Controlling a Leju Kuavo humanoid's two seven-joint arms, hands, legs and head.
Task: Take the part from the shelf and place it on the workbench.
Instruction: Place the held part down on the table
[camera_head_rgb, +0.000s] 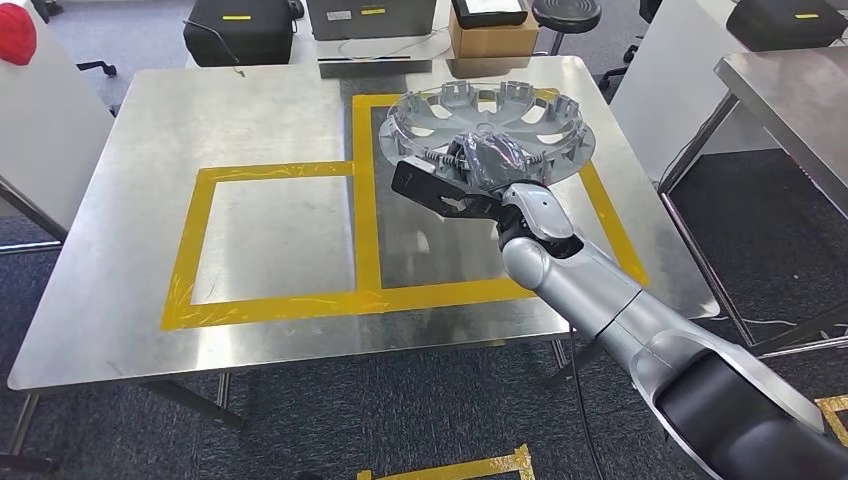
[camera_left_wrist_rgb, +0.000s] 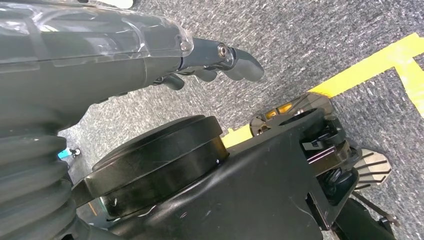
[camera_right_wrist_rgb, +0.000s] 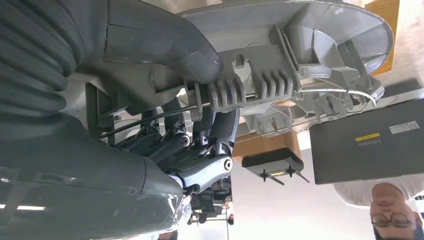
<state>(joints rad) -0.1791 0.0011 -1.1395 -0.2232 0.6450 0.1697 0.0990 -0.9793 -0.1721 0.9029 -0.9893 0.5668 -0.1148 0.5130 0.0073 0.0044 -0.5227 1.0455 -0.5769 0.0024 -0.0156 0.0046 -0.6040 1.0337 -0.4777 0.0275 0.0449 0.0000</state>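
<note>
Workbench (camera_head_rgb: 270, 120) lay under me, and my right hand (camera_head_rgb: 487, 160), fingers clamped on the rim of the silver wheel-cover part (camera_head_rgb: 500, 120), held it above the right yellow-taped square (camera_head_rgb: 610, 225), so lowering and releasing seemed next.

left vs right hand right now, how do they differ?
The right hand grips the silver hubcap by its rim above the workbench; the left hand holds nothing. The right hand is raised over the table; the left hand hangs over the carpet floor. Both have dark fingers.
</note>
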